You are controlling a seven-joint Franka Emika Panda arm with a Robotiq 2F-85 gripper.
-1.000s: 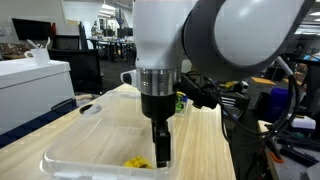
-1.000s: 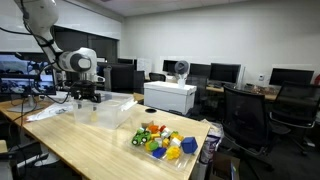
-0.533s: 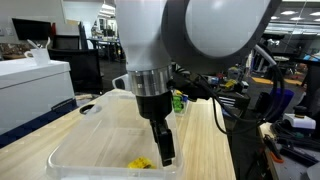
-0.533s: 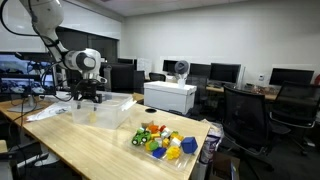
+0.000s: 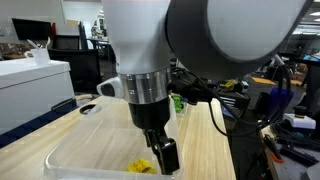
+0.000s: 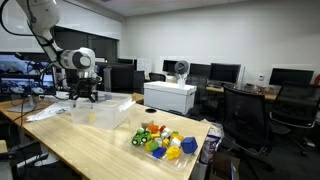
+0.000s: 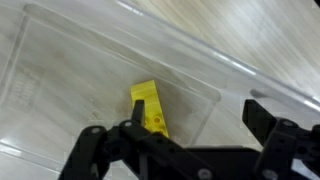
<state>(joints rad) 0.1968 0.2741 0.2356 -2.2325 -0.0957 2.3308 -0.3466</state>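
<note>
Gripper (image 5: 165, 156) hangs at the rim of a clear plastic bin (image 5: 62, 152), fingers pointing down. Wrist view: fingers (image 7: 100, 150) apart, nothing between them, jaws wide. Yellow block (image 7: 150, 109) lies flat on the bin floor, close to one wall, just ahead of the gripper (image 7: 188, 150). In an exterior view the yellow block (image 5: 139, 164) sits just left of the finger tip, near the bin's near edge; they do not touch. Bin stands on a light wooden table (image 5: 205, 150). In an exterior view the bin (image 6: 100, 113) is at the far left of the table (image 6: 95, 145), arm above it. Pile of colourful toy blocks (image 6: 160, 140) lies on the near right end of the table, well apart from the bin. White box (image 6: 170, 97) behind, black office chair (image 6: 245, 118) to the right.
</note>
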